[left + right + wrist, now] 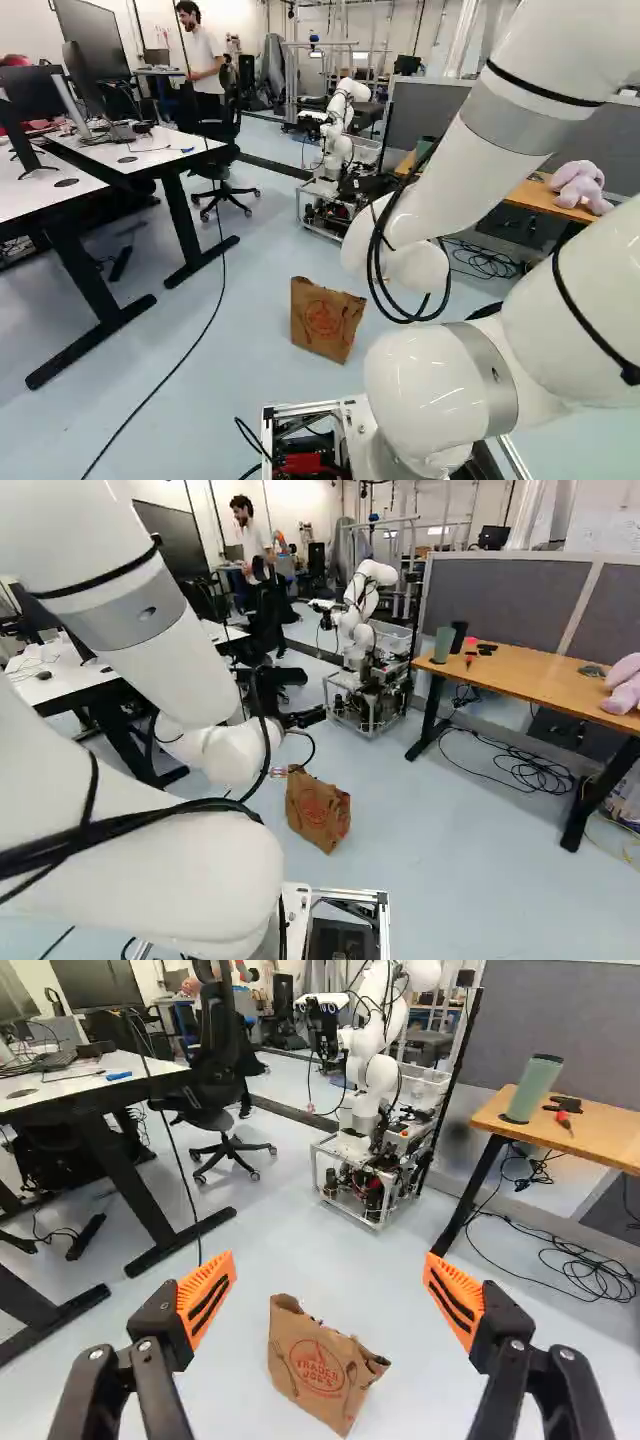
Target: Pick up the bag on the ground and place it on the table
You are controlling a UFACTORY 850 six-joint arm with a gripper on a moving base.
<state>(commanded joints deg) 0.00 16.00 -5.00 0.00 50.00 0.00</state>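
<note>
My gripper (303, 718) shows partly in the right base view, dark beyond the wrist; the arm hides it in the left base view. In the wrist view the gripper (328, 1272) stands open, its orange-padded fingers wide apart with nothing gripped. The brown paper bag (322, 1368) with a red print is on the floor beyond the gripper, seen through the gap and touched by neither finger. It leans, its top crumpled. A wooden table (540, 685) stands at the right of the right base view, and a white table (180, 150) at the left of the left base view.
Another robot (375, 1100) stands on a wheeled frame beyond the bag. A green cup (533, 1088) is on the wooden table, with cables (590, 1265) on the floor below. A swivel chair (215, 1110) is by the white table. A thin cable crosses the floor left of the bag.
</note>
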